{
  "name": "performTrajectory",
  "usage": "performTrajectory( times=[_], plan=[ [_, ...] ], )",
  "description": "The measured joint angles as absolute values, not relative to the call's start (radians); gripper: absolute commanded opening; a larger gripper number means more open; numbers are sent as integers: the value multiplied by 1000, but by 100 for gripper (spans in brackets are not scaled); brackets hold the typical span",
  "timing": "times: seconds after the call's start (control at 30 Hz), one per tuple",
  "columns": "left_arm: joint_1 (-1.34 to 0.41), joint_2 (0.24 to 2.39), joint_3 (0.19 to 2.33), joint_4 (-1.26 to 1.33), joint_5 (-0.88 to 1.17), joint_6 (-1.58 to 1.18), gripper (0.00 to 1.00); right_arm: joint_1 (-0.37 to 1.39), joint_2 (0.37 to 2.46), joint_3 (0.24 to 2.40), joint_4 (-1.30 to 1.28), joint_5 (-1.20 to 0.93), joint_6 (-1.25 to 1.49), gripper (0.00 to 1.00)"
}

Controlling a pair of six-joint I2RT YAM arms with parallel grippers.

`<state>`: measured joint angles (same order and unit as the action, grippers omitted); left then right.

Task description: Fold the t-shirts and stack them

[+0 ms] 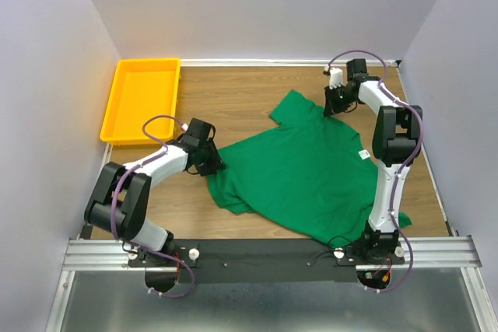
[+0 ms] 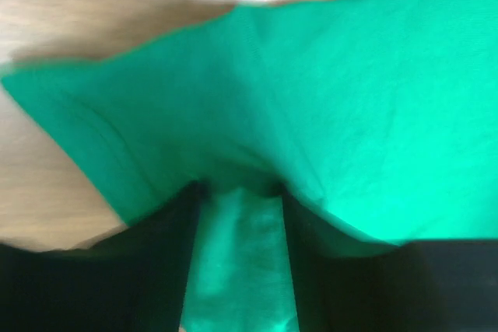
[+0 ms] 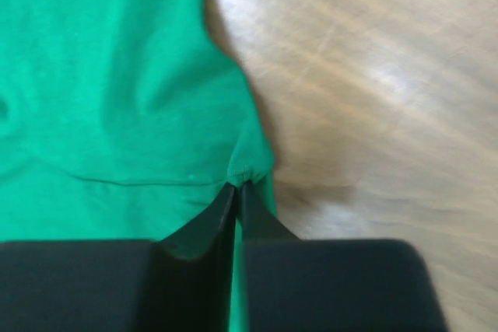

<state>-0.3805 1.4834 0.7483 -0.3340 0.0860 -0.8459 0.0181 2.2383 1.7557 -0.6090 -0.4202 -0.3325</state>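
judging the next move off one thing: how the t-shirt (image 1: 303, 169) lies vs the two claws. shirt is spread on the table (image 1: 233, 91), about mid, long axis running left-right w/ a slight slant. the white neck label (image 1: 362, 153) is on the right side, hem end on the left.

left claw (image 1: 208, 159) sits at the far-left corner of the hem; the shirt body lies to its right and toward the near edge. its wrist cam is blurred: fingers (image 2: 156, 262) stand apart w/ a strip of green between them, can't tell if they bite or only straddle it.

right claw (image 1: 336, 103) is at the far edge by the far sleeve (image 1: 292, 110); the shirt lies to its left and near side. wrist cam shows the tips pressed together, pinching a small tuck of the cloth edge, bare wood to the right.

so the left claw is at the left end and the right claw on the far edge by the far sleeve, each arm nearer its own end. prob. next: lift the cloth and carry it toward the near edge, folding along the long axis. both claws need to move together, else the cloth skews. risk: left hold is unsure, so that corner may slip.
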Motion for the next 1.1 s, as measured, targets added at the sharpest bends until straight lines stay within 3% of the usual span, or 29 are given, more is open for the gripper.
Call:
performTrajectory(
  times=[0.03, 0.07, 0.13, 0.23, 0.47, 0.5, 0.53, 0.57, 0.6, 0.63, 0.67, 0.8, 0.87, 1.0, 1.1],
  plan=[
    [-382, 1504, 762, -326, 91, -836, 31, 18, 2238, 1750, -611, -428, -332, 2],
    [-384, 1523, 772, -320, 96, -826, 16, 18, 2238, 1743, -617, -437, -335, 1],
    [-384, 1551, 799, -324, 100, -797, 0, 18, 2238, 1741, -626, -443, -334, 1],
    [-379, 1636, 914, -368, 94, -754, 0, 15, 2238, 1771, -640, -441, -322, 0],
    [-310, 1785, 1475, -455, -10, -650, 0, -25, 2215, 2080, -634, -355, -224, 0],
    [-286, 1806, 1555, -444, -9, -635, 19, -31, 2191, 2096, -603, -324, -203, 1],
    [-264, 1827, 1619, -440, -9, -622, 37, -35, 2170, 2101, -583, -297, -186, 7],
    [-236, 1858, 1680, -430, -3, -600, 42, -40, 2155, 2105, -566, -270, -176, 20],
    [-218, 1894, 1741, -441, 15, -587, 46, -42, 2146, 2106, -545, -226, -159, 48],
    [-202, 1935, 1797, -441, 30, -572, 51, -44, 2143, 2107, -524, -188, -144, 57],
    [-187, 1982, 1851, -439, 38, -556, 63, -46, 2142, 2106, -512, -163, -139, 67],
    [-173, 2047, 1878, -463, 37, -504, 82, -59, 2100, 1982, -472, -137, -167, 76],
    [-178, 2016, 1835, -456, 32, -477, 87, -61, 2043, 1857, -464, -221, -242, 79],
    [-186, 1777, 1648, -404, -8, -427, 91, -49, 1816, 1538, -557, -469, -469, 79],
    [-187, 1505, 1479, -331, -28, -403, 96, 112, 1649, 1369, -610, -558, -607, 80]
  ],
)
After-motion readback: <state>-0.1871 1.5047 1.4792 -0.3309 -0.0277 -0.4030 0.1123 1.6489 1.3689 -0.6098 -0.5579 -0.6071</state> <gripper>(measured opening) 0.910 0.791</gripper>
